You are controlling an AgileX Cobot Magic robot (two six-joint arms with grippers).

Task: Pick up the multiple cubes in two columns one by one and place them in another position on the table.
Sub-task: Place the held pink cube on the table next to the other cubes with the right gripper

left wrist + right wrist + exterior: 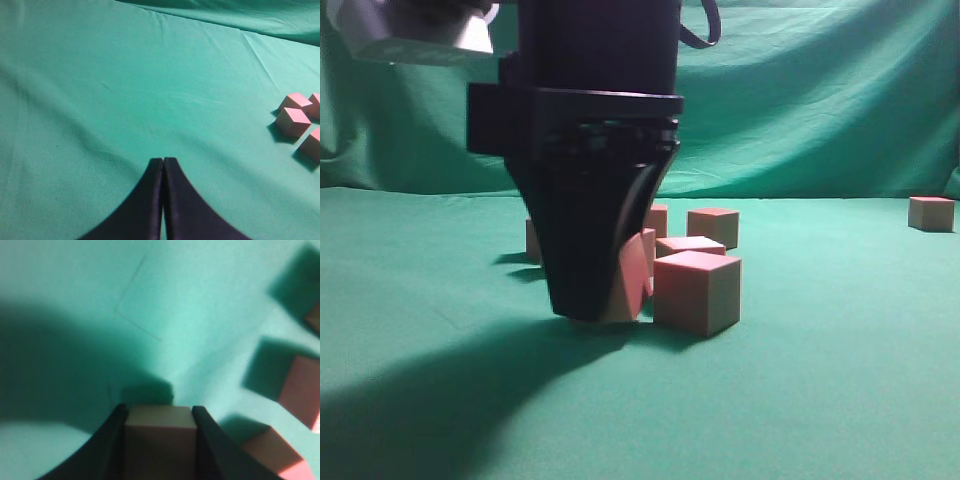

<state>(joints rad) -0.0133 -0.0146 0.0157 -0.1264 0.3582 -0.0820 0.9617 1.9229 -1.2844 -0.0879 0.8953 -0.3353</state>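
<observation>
Nearest the exterior camera, the right gripper (605, 300) is standing low over the table (820, 400), its dark body filling the upper middle of that view and throwing a broad shadow forward and to the left on the green cloth. Its two black fingers (107, 450) are closing on a single cube (159, 440); in the right wrist view that cube is sitting squarely between them, touching both inner faces, with its own shadow lying just ahead on the cloth. Seen from the exterior, the held cube (632, 278) is tilting, its lower edge at or just above the cloth; contact cannot be told.

Just beside it on the right, the closest loose cube (697, 291) is resting flat on the table. Behind that, more cubes (712, 226) are sitting in a tight cluster, partly hidden by the gripper, so their count cannot be told. Well apart, near the far right edge, a lone cube (931, 213) is standing by itself. Beyond everything, the wrinkled green backdrop (820, 100) is hanging.

The left gripper (163, 162) is hovering over bare cloth with its fingertips pressed together and nothing between them; a few cubes (293, 121) are showing at the right edge of its view
</observation>
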